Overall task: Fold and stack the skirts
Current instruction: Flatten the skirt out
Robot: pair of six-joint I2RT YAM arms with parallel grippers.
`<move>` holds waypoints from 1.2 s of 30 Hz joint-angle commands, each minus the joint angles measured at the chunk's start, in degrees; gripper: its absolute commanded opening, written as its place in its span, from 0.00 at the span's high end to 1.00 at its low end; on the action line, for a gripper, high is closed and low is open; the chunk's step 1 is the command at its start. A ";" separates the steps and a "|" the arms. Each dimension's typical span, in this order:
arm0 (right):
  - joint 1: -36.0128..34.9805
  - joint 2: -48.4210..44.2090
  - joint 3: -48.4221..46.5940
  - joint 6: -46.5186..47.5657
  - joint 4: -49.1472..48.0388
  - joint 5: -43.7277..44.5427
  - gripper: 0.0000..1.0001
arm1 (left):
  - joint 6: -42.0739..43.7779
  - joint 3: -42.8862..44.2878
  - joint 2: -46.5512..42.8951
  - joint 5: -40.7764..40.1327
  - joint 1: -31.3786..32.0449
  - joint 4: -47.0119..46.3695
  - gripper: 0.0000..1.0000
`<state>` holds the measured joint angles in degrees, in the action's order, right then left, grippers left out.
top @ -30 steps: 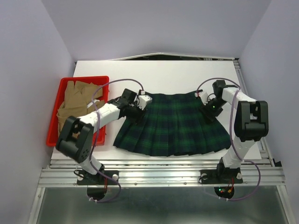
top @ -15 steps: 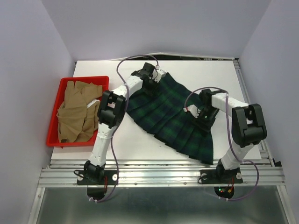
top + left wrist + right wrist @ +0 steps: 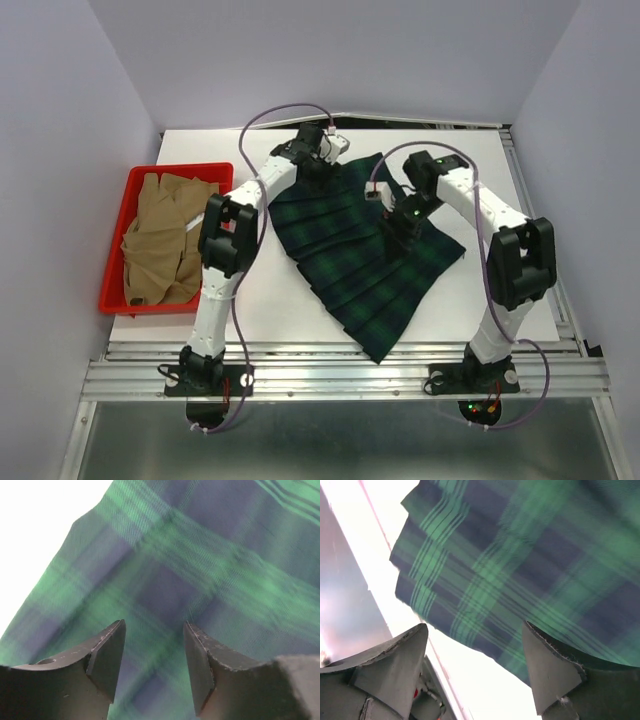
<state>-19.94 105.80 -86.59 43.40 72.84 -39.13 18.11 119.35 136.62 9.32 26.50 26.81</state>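
A dark green and navy plaid skirt [image 3: 350, 250] lies diagonally on the white table [image 3: 270, 300], its waist end at the back centre and its hem toward the front. My left gripper [image 3: 322, 165] is stretched out to the skirt's back end. In the left wrist view it [image 3: 154, 625] is open just above the plaid cloth [image 3: 200, 555], with nothing between the fingers. My right gripper [image 3: 395, 225] hovers over the skirt's right half. In the right wrist view it [image 3: 475, 625] is wide open and empty above the skirt's edge [image 3: 470, 580].
A red bin [image 3: 114, 240] at the table's left holds a crumpled tan skirt [image 3: 165, 235]. Both arms' cables loop above the table's back half. The table's metal rail runs along the right edge [image 3: 545, 300].
The skirt has swung from lying spread wide across the front to a narrower diagonal. My left gripper has reached to the back centre. My right gripper has moved left and up over the skirt.
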 commanded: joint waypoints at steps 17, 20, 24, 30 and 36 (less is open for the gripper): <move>13.18 0.99 12.04 3.08 -15.54 24.10 0.34 | -3.79 -47.80 -36.77 7.73 9.44 -5.98 0.42; 10.46 -1.46 18.19 5.11 -13.17 24.28 0.37 | -2.47 -47.81 -35.38 6.50 9.53 -5.63 0.43; 3.53 -6.03 24.53 4.51 -10.09 22.36 0.38 | -1.24 -45.44 -32.04 4.57 9.45 -5.10 0.43; -3.17 -7.80 18.14 5.73 3.16 4.98 0.37 | 0.87 -41.57 -25.35 2.81 9.27 -4.92 0.43; -0.89 -10.79 5.65 0.81 6.70 -4.63 0.35 | 6.23 -47.35 -27.10 5.96 9.27 -3.43 0.56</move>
<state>-23.00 99.39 -73.76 45.93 73.97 -35.53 19.79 75.96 111.68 13.78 35.88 21.17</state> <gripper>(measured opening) 0.648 0.456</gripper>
